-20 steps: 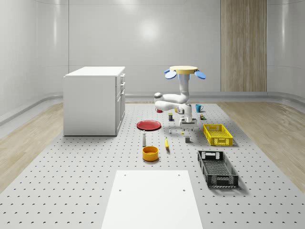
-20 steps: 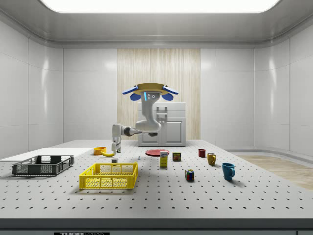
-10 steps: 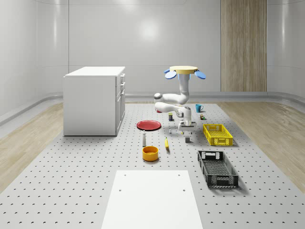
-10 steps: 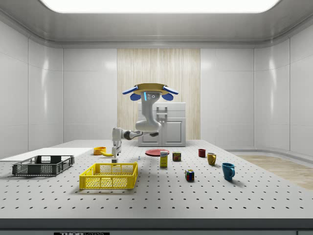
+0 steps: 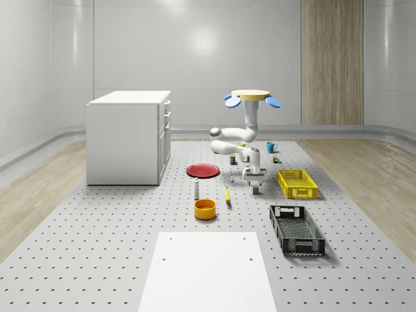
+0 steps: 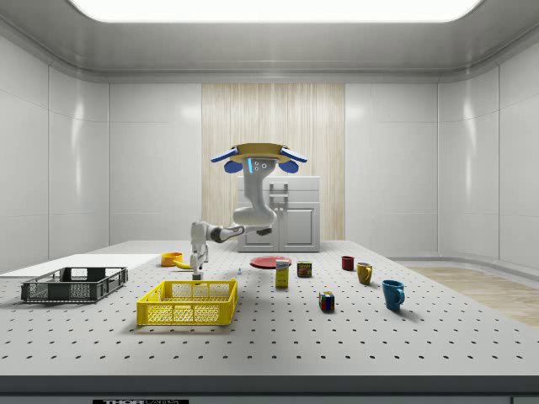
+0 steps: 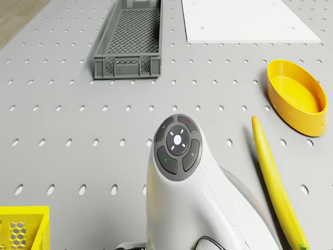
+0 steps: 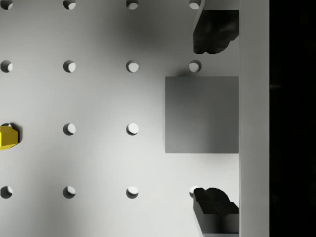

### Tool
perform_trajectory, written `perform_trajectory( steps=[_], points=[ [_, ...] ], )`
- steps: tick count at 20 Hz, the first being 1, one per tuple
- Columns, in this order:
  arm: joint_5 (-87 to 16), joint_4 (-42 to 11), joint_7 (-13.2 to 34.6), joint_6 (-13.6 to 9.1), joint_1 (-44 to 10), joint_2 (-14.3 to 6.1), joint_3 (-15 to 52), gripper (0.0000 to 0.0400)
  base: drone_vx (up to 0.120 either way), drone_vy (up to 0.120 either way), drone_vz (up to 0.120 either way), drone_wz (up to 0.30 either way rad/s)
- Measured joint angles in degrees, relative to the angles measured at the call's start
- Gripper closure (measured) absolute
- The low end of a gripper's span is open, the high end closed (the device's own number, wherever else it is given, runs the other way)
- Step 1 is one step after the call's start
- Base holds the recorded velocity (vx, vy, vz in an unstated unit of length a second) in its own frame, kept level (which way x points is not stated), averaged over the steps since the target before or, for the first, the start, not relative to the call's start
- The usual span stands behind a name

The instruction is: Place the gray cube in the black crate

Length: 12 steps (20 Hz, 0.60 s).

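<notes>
I read this as a simulated robotics test lab, not a home or shop. The floor [image 5: 97, 247] is a gray perforated platform with a regular hole grid, like an optical bench, ringed by wood flooring [image 5: 39, 188]. Walls [image 5: 195, 58] are plain glossy white panels with one wood-slat panel [image 5: 331, 62]; the side view shows a long ceiling light [image 6: 269, 8]. A lone white cabinet [image 5: 129, 136] stands on the platform, and a white sheet [image 5: 208, 270] lies near the front. Test props are scattered about: crates [image 5: 296, 229], a plate [image 5: 203, 170], a bowl [image 5: 205, 208], mugs [image 6: 392, 294], cans [image 6: 282, 273], a banana [image 7: 273, 182]. I note the drone [image 5: 252, 97] hovering above the platform.
</notes>
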Motion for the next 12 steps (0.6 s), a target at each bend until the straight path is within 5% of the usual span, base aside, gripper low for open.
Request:
perform_trajectory(
  steps=[12],
  points=[
    [-2.5,1.6,0.7,1.1,-1.7,0.4,-2.7,0.0,0.0,0.0,0.0,0.0]
  ],
)
